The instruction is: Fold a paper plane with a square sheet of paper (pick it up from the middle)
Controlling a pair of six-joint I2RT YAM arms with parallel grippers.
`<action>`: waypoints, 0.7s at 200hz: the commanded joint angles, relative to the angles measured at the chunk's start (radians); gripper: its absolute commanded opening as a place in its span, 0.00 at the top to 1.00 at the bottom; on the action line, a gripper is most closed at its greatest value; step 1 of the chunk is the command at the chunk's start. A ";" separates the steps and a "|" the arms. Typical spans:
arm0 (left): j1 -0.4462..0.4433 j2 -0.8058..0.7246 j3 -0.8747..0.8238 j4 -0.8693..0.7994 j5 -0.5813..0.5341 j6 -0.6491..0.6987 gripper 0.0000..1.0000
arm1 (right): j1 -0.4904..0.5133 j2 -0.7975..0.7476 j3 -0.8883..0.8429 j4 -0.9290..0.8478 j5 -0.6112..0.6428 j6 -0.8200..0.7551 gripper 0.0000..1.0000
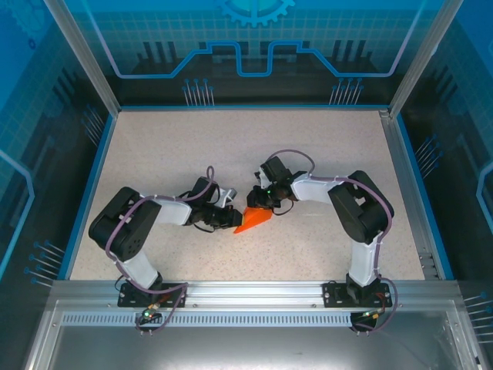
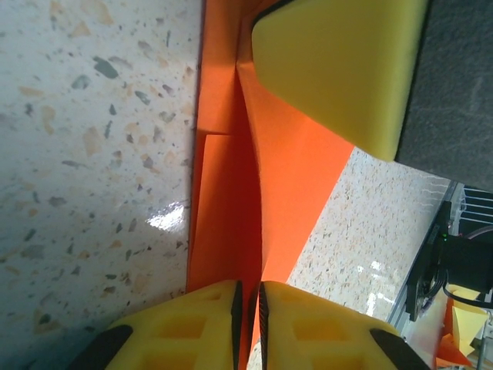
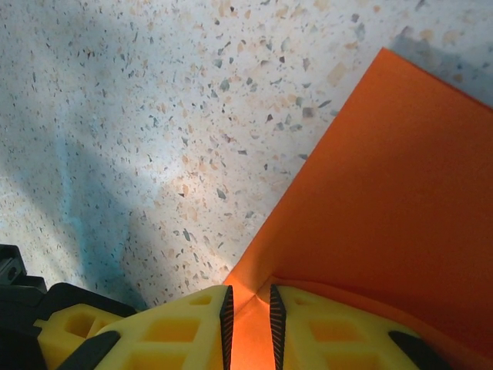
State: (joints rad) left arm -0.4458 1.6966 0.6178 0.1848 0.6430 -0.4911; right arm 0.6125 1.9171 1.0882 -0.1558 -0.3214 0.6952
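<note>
Here, folded orange paper point(image 1: 253, 220) pinched at the middle of the table point(image 1: 323, 154).
Left claw point(image 2: 248, 297) clamps its 9 o'clock end — right claw point(image 3: 248, 301) clamps the 1 o'clock edge.

The paper point(image 1: 253, 220) lies on the table point(image 1: 154, 154) near its middle, a little toward the near edge. The left gripper point(image 1: 229, 221) is at the paper's left end. The right gripper point(image 1: 260, 202) is just behind the paper, toward the far edge. Part of the paper sits between each gripper's fingers point(image 2: 200, 324). The arm bases point(image 1: 142, 289) stand at the near edge, left and right of the paper.
</note>
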 commanded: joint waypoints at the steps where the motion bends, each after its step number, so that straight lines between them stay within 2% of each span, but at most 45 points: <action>1: 0.006 -0.027 -0.024 -0.043 -0.011 0.023 0.86 | -0.012 0.028 -0.011 0.001 0.001 -0.005 0.78; 61: 0.006 -0.007 -0.038 -0.063 -0.055 0.003 1.00 | -0.012 0.048 -0.019 0.000 0.004 -0.011 0.78; 113: 0.006 0.009 -0.047 -0.084 -0.101 -0.042 1.00 | -0.010 0.088 -0.021 -0.040 0.045 -0.022 0.80; 140: 0.006 -0.017 -0.062 -0.081 -0.098 -0.050 0.91 | -0.010 0.099 -0.032 -0.046 0.056 -0.032 0.80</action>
State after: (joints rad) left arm -0.4458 1.6894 0.5995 0.1802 0.6098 -0.5224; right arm 0.6079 1.9381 1.0866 -0.1444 -0.3309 0.6899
